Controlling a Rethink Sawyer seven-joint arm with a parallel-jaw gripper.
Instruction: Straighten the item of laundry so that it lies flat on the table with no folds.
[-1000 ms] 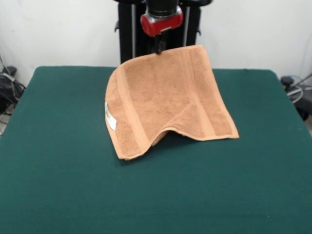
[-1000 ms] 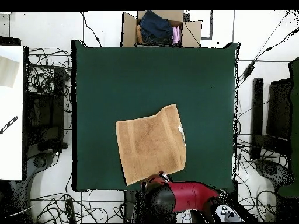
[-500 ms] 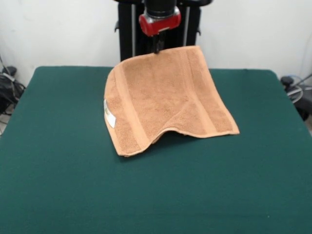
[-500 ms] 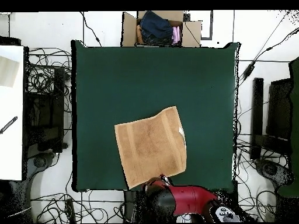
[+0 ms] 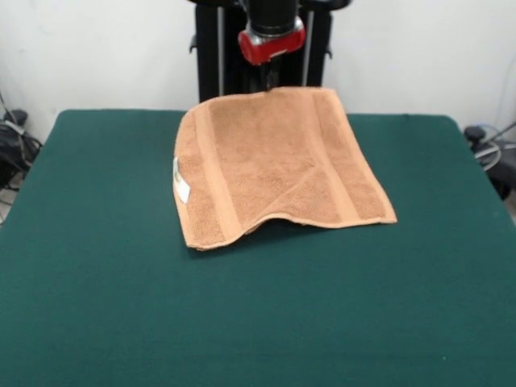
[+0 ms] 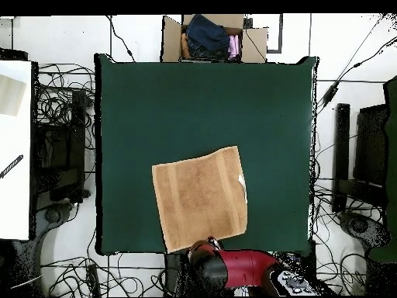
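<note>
The tan towel lies spread on the far middle of the green table, with woven bands running front to back and a white label on its left edge. Its near edge arches up in a small hump. My gripper comes down from above and is shut on the towel's far edge, close to the table's far side. In the overhead view the towel sits near the table's bottom edge, with the gripper at its bottom edge.
A cardboard box of clothes stands beyond the table's top edge in the overhead view. A white surface is at the left. Cables lie on the floor round the table. The robot's pedestal stands behind the towel.
The gripper has moved down and toward the robot's base with the towel's far edge. The towel, raised like a tent before, now lies lower and more stretched out.
</note>
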